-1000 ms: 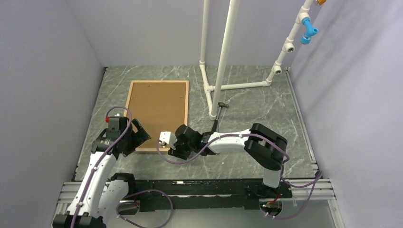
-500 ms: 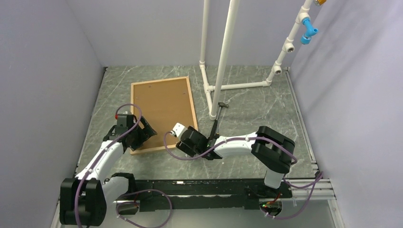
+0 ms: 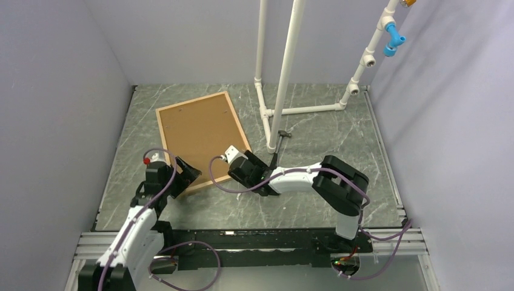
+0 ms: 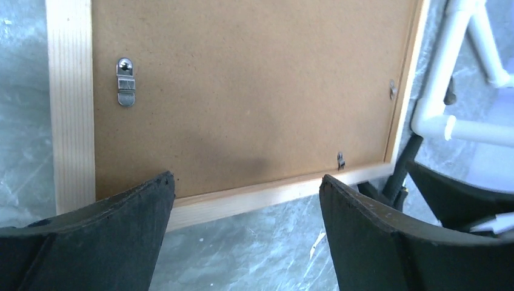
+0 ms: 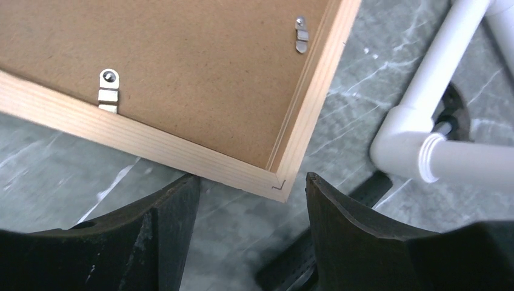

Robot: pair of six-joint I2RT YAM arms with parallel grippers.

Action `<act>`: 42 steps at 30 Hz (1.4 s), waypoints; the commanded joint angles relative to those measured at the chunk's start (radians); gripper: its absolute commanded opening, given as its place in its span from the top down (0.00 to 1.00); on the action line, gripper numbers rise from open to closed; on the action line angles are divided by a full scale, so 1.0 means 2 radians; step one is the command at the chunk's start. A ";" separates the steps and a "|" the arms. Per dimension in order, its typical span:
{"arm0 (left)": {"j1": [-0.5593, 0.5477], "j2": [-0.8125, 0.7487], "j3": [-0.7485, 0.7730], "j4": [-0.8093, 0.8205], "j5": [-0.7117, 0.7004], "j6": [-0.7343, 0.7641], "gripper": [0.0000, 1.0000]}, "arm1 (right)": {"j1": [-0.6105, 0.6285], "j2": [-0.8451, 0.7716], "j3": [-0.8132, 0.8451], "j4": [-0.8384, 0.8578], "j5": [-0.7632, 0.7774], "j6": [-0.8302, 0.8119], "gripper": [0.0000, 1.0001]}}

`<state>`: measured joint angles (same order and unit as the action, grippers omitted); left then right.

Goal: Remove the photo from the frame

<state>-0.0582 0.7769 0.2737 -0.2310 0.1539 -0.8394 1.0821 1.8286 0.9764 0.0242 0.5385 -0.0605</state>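
Left gripper (image 4: 245, 185), jaws wide apart and empty, hovers over the near rail of the frame (image 4: 70, 121). Right gripper (image 5: 251, 182), jaws also apart, grips nothing at the near right corner (probably bracketing the frame so it cannot slide). The frame lies face down on the table (image 3: 315, 133), backing board (image 4: 242, 91) up, metal side clips (image 5: 108, 91) turned along the rails, not pinning it. The photo is hidden beneath.

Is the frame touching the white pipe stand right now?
Apart. The top external view shows a strip of bare table between the frame and the white pipe stand along the frame's whole right edge.
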 commanded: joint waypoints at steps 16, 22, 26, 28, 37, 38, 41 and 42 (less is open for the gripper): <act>-0.089 -0.110 -0.126 0.067 0.128 -0.179 0.05 | -0.069 0.078 0.120 0.008 -0.058 -0.072 0.29; -0.180 0.017 -0.107 0.182 0.104 -0.220 0.04 | -0.079 0.079 0.135 -0.010 -0.073 -0.061 0.29; -0.211 0.068 -0.103 0.255 0.094 -0.242 0.03 | -0.092 0.072 0.136 -0.024 -0.084 -0.048 0.28; -0.223 0.086 -0.094 0.271 0.087 -0.248 0.03 | -0.098 0.072 0.138 -0.031 -0.086 -0.041 0.28; -0.242 0.179 -0.079 0.371 0.092 -0.266 0.02 | -0.111 0.031 0.141 -0.068 -0.093 0.005 0.27; -0.245 0.192 -0.077 0.383 0.093 -0.268 0.02 | -0.114 0.025 0.143 -0.076 -0.093 0.014 0.27; -0.260 0.228 -0.079 0.433 0.090 -0.285 0.03 | -0.120 -0.006 0.138 -0.096 -0.095 0.045 0.27; -0.265 0.239 -0.081 0.453 0.089 -0.292 0.03 | -0.122 -0.021 0.134 -0.103 -0.096 0.057 0.27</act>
<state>-0.5449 1.1706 0.1219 0.5678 0.3397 -1.3857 0.8562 1.9259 1.2282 -0.1352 0.3565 -0.0570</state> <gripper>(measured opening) 0.972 0.726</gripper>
